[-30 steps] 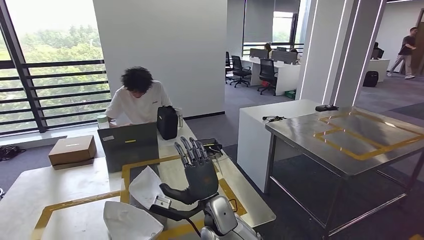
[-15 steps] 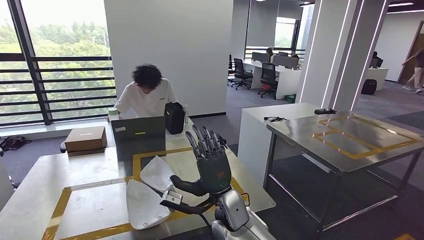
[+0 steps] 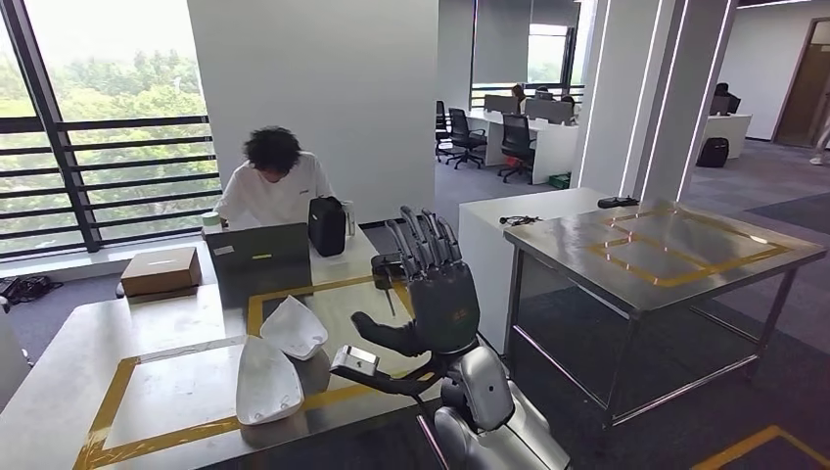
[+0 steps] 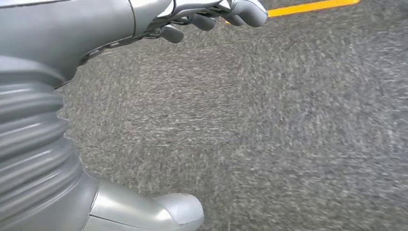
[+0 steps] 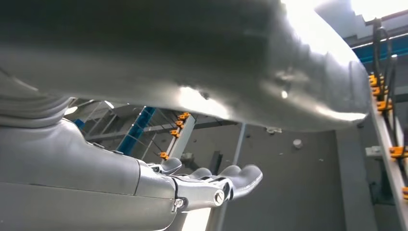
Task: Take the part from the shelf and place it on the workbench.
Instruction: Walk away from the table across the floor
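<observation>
Holding nothing, the right robot hand (image 3: 436, 304) stands raised, fingers spread; the left robot hand (image 4: 211, 12) hangs over carpet (image 4: 250, 125), grip unclear. Two white parts (image 3: 264, 382) lie near the table's (image 3: 98, 343) front edge. Any pickup should probably cup a shell's rim gently.

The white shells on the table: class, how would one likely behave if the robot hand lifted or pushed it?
The near white shell looks thin and hollow, so probably light for its size. Its domed, smooth surface suggests it may slip in a grip. Resting on its curved underside on the steel table, it would likely slide rather than roll when pushed.
</observation>
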Motion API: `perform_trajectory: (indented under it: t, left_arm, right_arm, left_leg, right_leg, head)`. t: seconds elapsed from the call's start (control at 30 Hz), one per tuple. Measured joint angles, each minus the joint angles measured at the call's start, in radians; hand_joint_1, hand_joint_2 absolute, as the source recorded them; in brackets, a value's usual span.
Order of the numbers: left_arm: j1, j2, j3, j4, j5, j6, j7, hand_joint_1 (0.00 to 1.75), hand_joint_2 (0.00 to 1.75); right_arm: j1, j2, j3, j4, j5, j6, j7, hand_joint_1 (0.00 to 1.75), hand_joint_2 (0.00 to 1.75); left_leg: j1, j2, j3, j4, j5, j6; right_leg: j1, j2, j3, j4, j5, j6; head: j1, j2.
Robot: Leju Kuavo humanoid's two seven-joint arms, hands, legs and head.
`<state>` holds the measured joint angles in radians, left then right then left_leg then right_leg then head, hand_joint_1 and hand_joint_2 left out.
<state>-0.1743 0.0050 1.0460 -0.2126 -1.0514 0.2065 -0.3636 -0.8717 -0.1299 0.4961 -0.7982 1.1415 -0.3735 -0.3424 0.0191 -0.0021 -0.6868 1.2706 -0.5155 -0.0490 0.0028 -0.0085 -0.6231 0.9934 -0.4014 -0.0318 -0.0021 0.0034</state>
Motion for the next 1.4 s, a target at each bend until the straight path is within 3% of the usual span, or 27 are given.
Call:
perform_trajectory:
  t: [0.07,0.13,0.23,0.27,0.3,0.37,0.4,0.43,0.47,0.5,0.53,0.6,0.63,0.67,0.73,0.77,0.83,0.9,0.93,0.97,1.0,1.07,1.13,1.2,1.3,1.4]
  left_arm:
    - [-0.005,0.000,0.000,-0.001,-0.001,0.000,-0.001,0.00,1.75]
    - [-0.009,0.000,-0.001,-0.001,-0.002,0.000,-0.002,0.00,1.75]
    - [-0.009,0.000,-0.001,-0.002,-0.002,0.000,-0.002,0.00,1.75]
    - [-0.010,0.000,-0.001,-0.002,-0.002,0.000,-0.002,0.00,1.75]
    - [-0.010,0.000,-0.001,-0.002,-0.002,0.000,-0.001,0.00,1.75]
    - [-0.010,0.000,-0.001,-0.002,-0.002,0.000,0.000,0.00,1.75]
    - [-0.009,-0.001,-0.001,-0.002,-0.002,0.000,-0.001,0.00,1.31]
    - [-0.009,-0.001,-0.001,-0.002,-0.002,0.000,-0.001,0.00,0.87]
    - [-0.008,-0.002,-0.001,-0.002,-0.002,0.000,-0.002,0.00,0.44]
    - [-0.008,-0.003,-0.001,-0.002,-0.002,0.000,-0.003,0.00,0.00]
    - [-0.008,-0.004,-0.001,-0.002,-0.002,0.000,-0.004,0.00,0.00]
    - [-0.008,-0.007,-0.001,-0.002,-0.002,0.000,-0.006,0.00,0.00]
    - [-0.008,-0.008,-0.001,-0.002,-0.002,0.000,-0.007,0.00,0.00]
    - [-0.007,-0.010,-0.001,-0.002,0.000,0.000,-0.007,0.00,0.00]
    - [-0.004,-0.012,-0.001,-0.001,0.002,0.000,-0.007,0.00,0.00]
    - [-0.002,-0.013,-0.001,-0.001,0.003,0.000,-0.007,0.00,0.00]
    - [0.000,-0.014,-0.001,0.000,0.003,0.001,-0.010,0.00,0.00]
    - [0.001,-0.014,-0.002,0.000,0.001,0.002,-0.015,0.00,0.00]
    - [0.001,-0.015,-0.003,0.000,-0.001,0.003,-0.017,0.00,0.00]
    - [0.002,-0.016,-0.004,0.000,-0.002,0.003,-0.018,0.00,0.00]
    - [0.003,-0.016,-0.006,0.000,-0.002,0.003,-0.019,0.00,0.00]
    - [0.003,-0.016,-0.007,0.000,-0.002,0.003,-0.021,0.00,0.00]
    - [0.002,-0.017,-0.008,0.000,0.000,0.003,-0.024,0.00,0.87]
    - [0.003,-0.019,-0.008,0.000,0.003,0.003,-0.026,0.00,1.75]
    - [0.004,-0.024,-0.008,0.000,0.006,0.005,-0.028,0.00,1.75]
    - [0.004,-0.028,-0.008,0.000,0.009,0.006,-0.030,0.00,1.75]
  right_arm:
    - [0.000,-0.007,-0.002,-0.016,0.001,0.003,0.000,0.00,0.00]
    - [-0.001,-0.013,-0.006,-0.029,0.003,0.003,0.000,0.00,0.00]
    - [0.000,-0.018,-0.012,-0.036,0.009,0.003,0.000,0.00,0.00]
    - [0.000,-0.021,-0.014,-0.037,0.010,0.003,0.000,0.00,0.00]
    - [0.001,-0.025,-0.015,-0.037,0.011,0.003,0.000,0.00,0.00]
    - [0.003,-0.029,-0.017,-0.037,0.012,0.002,0.000,0.00,0.00]
    - [0.007,-0.030,-0.017,-0.037,0.012,0.002,-0.001,0.00,0.00]
    - [0.012,-0.031,-0.017,-0.037,0.012,0.001,-0.001,0.00,0.00]
    - [0.017,-0.031,-0.017,-0.037,0.012,-0.001,-0.001,0.00,0.00]
    - [0.021,-0.032,-0.018,-0.037,0.011,-0.003,-0.001,0.00,0.00]
    - [0.023,-0.033,-0.018,-0.038,0.011,-0.004,0.000,0.00,0.00]
    - [0.027,-0.035,-0.021,-0.046,0.009,-0.004,0.007,0.00,0.00]
    - [0.029,-0.036,-0.025,-0.050,0.008,-0.001,0.013,0.00,0.00]
    - [0.033,-0.037,-0.029,-0.054,0.002,0.009,0.019,0.00,0.00]
    - [0.040,-0.037,-0.041,-0.055,-0.025,0.047,0.031,0.00,0.00]
    - [0.042,-0.036,-0.049,-0.055,-0.046,0.073,0.034,0.00,0.00]
    - [0.047,-0.035,-0.072,-0.049,-0.092,0.114,0.033,0.00,0.00]
    - [0.054,-0.035,-0.101,-0.033,-0.140,0.138,0.022,0.00,0.00]
    - [0.058,-0.035,-0.116,-0.022,-0.162,0.144,0.017,0.00,0.00]
    - [0.063,-0.035,-0.130,-0.011,-0.185,0.149,0.012,0.00,0.00]
    - [0.068,-0.035,-0.145,-0.001,-0.207,0.153,0.007,0.00,0.00]
    - [0.072,-0.034,-0.175,0.014,-0.248,0.159,-0.001,0.00,0.00]
    - [0.070,-0.032,-0.204,0.023,-0.280,0.163,-0.003,0.00,0.00]
    - [0.067,-0.027,-0.223,0.030,-0.298,0.160,0.003,0.00,0.00]
    - [0.061,-0.020,-0.242,0.035,-0.310,0.144,0.014,0.00,0.00]
    - [0.057,-0.012,-0.250,0.037,-0.313,0.126,0.018,0.00,0.00]
  left_leg:
    - [0.001,0.000,0.103,-0.130,0.014,-0.001]
    - [-0.003,-0.003,0.164,-0.222,-0.008,0.011]
    - [-0.007,-0.003,0.154,-0.236,0.000,0.041]
    - [-0.006,-0.001,0.146,-0.237,0.010,0.050]
    - [-0.005,0.001,0.136,-0.239,0.022,0.058]
    - [-0.004,0.003,0.108,-0.238,0.047,0.065]
    - [-0.005,0.004,0.091,-0.238,0.060,0.066]
    - [-0.005,0.004,0.075,-0.237,0.072,0.065]
    - [-0.005,0.004,0.060,-0.237,0.084,0.065]
    - [-0.005,0.004,0.046,-0.237,0.095,0.063]
    - [-0.006,0.004,0.035,-0.236,0.105,0.061]
    - [-0.007,0.003,0.020,-0.238,0.125,0.054]
    - [-0.006,0.002,0.018,-0.240,0.133,0.048]
    - [-0.004,0.002,0.017,-0.243,0.142,0.041]
    - [-0.003,0.002,0.017,-0.253,0.156,0.026]
    - [-0.003,0.001,0.011,-0.249,0.145,0.021]
    - [-0.002,0.000,-0.014,-0.184,0.072,0.013]
    - [-0.002,0.000,-0.046,-0.058,-0.016,0.005]
    - [-0.002,0.000,-0.054,-0.004,-0.032,0.002]
    - [-0.002,0.000,-0.049,0.023,-0.028,0.000]
    - [-0.001,0.001,-0.027,0.013,-0.008,-0.001]
    - [-0.001,0.001,0.065,-0.103,0.022,0.001]
    - [-0.005,0.000,0.141,-0.215,0.012,0.013]
    - [-0.008,-0.002,0.155,-0.244,0.001,0.028]
    - [-0.009,-0.001,0.147,-0.246,0.006,0.041]
    - [-0.011,-0.001,0.143,-0.244,0.015,0.047]
  right_leg:
    - [-0.002,0.000,-0.028,0.015,0.015,0.010]
    - [-0.001,-0.001,-0.042,0.026,0.027,0.023]
    - [-0.003,-0.001,-0.049,0.026,0.041,0.042]
    - [-0.005,0.001,-0.058,0.039,0.023,0.049]
    - [-0.007,0.002,-0.072,0.072,-0.014,0.055]
    - [-0.009,0.004,-0.114,0.194,-0.114,0.064]
    - [-0.009,0.004,-0.131,0.261,-0.149,0.067]
    - [-0.009,0.005,-0.135,0.307,-0.162,0.067]
    - [-0.009,0.005,-0.123,0.323,-0.155,0.065]
    - [-0.008,0.006,-0.091,0.299,-0.133,0.062]
    - [-0.006,0.007,-0.040,0.242,-0.111,0.055]
    - [0.002,0.007,0.064,0.099,-0.107,0.040]
    - [0.006,0.007,0.094,0.050,-0.114,0.032]
    - [0.009,0.007,0.103,0.025,-0.122,0.025]
    - [0.009,0.007,0.095,0.012,-0.104,0.013]
    - [0.007,0.006,0.091,0.006,-0.090,0.006]
    - [0.001,0.004,0.074,-0.006,-0.062,-0.005]
    - [0.001,0.004,0.049,-0.007,-0.040,-0.008]
    - [0.001,0.003,0.036,-0.007,-0.031,-0.007]
    - [0.000,0.002,0.024,-0.006,-0.022,-0.005]
    - [0.000,0.001,0.012,-0.003,-0.014,-0.002]
    - [-0.001,-0.002,-0.010,0.006,-0.001,0.006]
    - [0.000,-0.003,-0.025,0.019,0.006,0.015]
    - [0.003,-0.003,-0.030,0.024,0.005,0.019]
    - [0.003,-0.002,-0.030,0.018,0.008,0.009]
    - [0.002,-0.001,-0.032,0.008,0.033,0.020]
  head:
    - [0.000,0.000]
    - [0.000,0.000]
    - [0.002,0.000]
    - [0.002,0.000]
    - [0.003,0.000]
    - [0.004,0.000]
    - [0.005,0.000]
    - [0.005,0.000]
    - [0.006,0.000]
    - [0.007,0.000]
    - [0.007,0.000]
    - [0.007,0.000]
    - [0.008,0.000]
    - [0.007,0.000]
    - [0.007,0.000]
    - [0.006,0.000]
    - [0.003,0.000]
    - [0.000,0.000]
    - [-0.001,0.000]
    - [-0.001,0.000]
    - [-0.002,0.000]
    - [-0.002,0.000]
    - [-0.001,0.000]
    - [0.001,0.000]
    - [0.002,0.000]
    - [0.003,0.000]
